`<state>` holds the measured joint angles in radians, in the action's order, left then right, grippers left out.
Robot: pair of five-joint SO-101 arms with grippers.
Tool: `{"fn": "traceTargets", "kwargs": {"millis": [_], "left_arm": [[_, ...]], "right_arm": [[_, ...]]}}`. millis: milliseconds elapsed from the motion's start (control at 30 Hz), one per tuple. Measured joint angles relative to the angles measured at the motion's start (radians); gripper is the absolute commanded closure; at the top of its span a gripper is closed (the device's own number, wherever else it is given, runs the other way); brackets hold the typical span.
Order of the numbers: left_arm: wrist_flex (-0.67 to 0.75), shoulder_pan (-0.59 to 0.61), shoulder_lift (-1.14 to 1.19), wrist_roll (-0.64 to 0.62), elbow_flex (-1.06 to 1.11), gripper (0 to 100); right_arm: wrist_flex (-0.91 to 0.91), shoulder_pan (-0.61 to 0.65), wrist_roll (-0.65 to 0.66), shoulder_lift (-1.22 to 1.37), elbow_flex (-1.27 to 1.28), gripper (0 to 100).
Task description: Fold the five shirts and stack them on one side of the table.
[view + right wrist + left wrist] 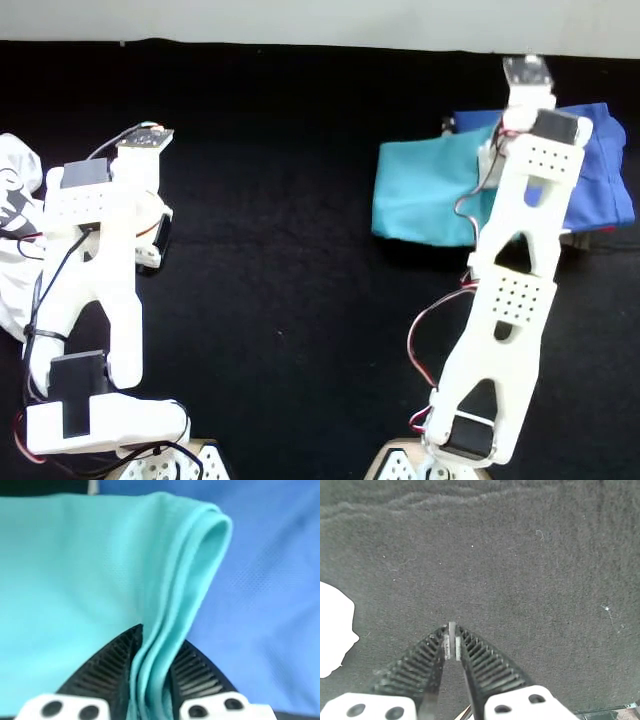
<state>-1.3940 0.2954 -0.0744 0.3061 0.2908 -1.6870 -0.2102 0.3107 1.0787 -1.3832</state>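
- Right jaws clenched on a fold of the teal shirt (170,610), at 2 o'clock on the desk (300,250), overlapping the blue shirt (605,190).
- Left jaws clenched on nothing, over bare desk; white shirt (12,230) bunched at 9 o'clock.
- My read: I'm stacking teal on blue. Next I must let go without dragging the fold.

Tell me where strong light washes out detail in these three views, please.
High view: the crumpled white fabric glares almost to flat white. Left wrist view: the fabric is washed out, no folds readable. Right wrist view: even light; the folded turquoise shirt keeps its creases.
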Motion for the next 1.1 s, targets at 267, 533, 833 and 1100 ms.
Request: {"fn": "traceTargets", "kwargs": {"millis": [267,533,833,1100], "left_arm": [[0.000,0.000,0.000,0.000,0.000,99],[0.000,0.000,0.000,0.000,0.000,99],[0.000,0.000,0.000,0.000,0.000,99],[0.000,0.000,0.000,0.000,0.000,99]], "right_arm": [[-0.060,0.031,0.052,0.012,-0.166,99.3],[-0.068,0.061,0.040,-0.029,-0.258,99.3],[-0.068,0.091,0.035,-0.408,-0.035,99.2],[0.025,0.017,0.094,-0.552,0.130,99.2]]}}
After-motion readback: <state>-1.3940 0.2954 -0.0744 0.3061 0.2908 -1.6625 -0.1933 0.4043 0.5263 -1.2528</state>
